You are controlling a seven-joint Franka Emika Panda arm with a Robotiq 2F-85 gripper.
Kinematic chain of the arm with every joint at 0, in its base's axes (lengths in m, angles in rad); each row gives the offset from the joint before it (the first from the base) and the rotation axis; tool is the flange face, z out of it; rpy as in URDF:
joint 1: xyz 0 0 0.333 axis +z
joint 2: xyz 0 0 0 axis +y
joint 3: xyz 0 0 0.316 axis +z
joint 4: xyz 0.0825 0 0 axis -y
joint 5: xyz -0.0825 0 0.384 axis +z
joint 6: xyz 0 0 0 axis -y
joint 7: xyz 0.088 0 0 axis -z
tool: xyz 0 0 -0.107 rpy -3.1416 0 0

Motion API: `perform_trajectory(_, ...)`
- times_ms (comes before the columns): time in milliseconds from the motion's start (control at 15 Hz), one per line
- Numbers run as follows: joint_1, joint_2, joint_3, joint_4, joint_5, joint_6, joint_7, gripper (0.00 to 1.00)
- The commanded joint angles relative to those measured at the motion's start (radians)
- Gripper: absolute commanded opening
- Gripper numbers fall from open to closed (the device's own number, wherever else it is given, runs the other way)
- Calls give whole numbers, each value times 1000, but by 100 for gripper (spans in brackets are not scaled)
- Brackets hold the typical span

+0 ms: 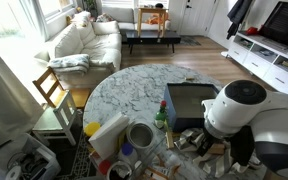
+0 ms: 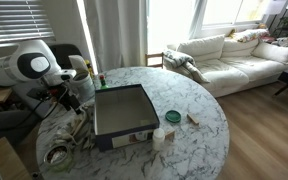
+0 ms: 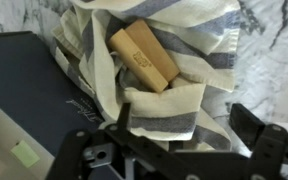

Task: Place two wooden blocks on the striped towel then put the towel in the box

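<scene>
Bunched towel (image 3: pixel 159 100) cradles a block (image 3: pixel 144 55) at 12 o'clock of the spread end effector (image 3: pixel 184 135), with the box (image 3: pixel 24 90) at 9 o'clock.

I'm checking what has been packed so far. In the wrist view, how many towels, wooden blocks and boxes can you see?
striped towel: 1
wooden block: 1
box: 1
Total: 3
</scene>
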Motion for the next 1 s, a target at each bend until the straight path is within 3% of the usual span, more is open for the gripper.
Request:
perform_trajectory(0, -8, 38, 20, 19, -15, 40, 194, 100)
perform_trajectory(133, -5, 66, 24, 30, -40, 58, 315, 100)
perform_trajectory(333, -6, 104, 20, 58, -167, 44, 530, 99)
perform_trajectory(533, 4, 140, 13, 92, -286, 3, 713, 91)
perform_trajectory(933, 19, 160, 23, 135, -292, 27, 821, 100)
